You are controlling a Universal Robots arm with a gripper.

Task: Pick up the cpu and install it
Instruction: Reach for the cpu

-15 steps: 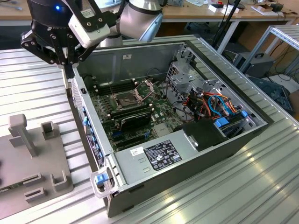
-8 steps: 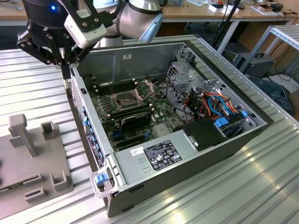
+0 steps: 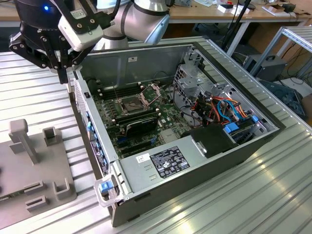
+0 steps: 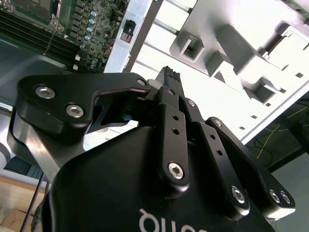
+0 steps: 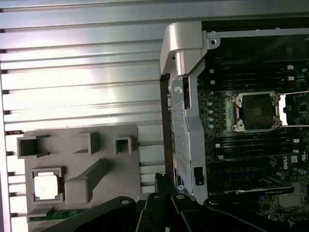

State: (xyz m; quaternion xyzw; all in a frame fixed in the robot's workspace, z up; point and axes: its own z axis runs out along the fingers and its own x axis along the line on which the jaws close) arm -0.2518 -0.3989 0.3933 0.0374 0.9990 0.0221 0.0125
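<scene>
The claw (image 3: 62, 73) hung clenched with nothing between its tips. It was above the ribbed bench (image 3: 219, 204), just outside the wall of the open computer case (image 3: 122, 66) and near the grey holder block (image 3: 53, 170).

In the first wrist view the cpu (image 5: 47, 186) lay flat in a square pocket of that holder, pale metal top up. It was well apart from the claw and untouched. Inside the case, the socket (image 5: 256, 111) on the green board looked open, and its dark bed held no chip.

The cpu looked light, thin and stiff, so its weight should be no trouble. Its smooth metal top would likely be slippery, and the underside and corners are probably the delicate parts. The best hold seemed to be across two opposite edges, squeezed gently, with the chip kept level so it would not tilt or slide. The pocket walls sat close around it, and I could not tell whether they left gaps for the tips to reach down beside the edges.
</scene>
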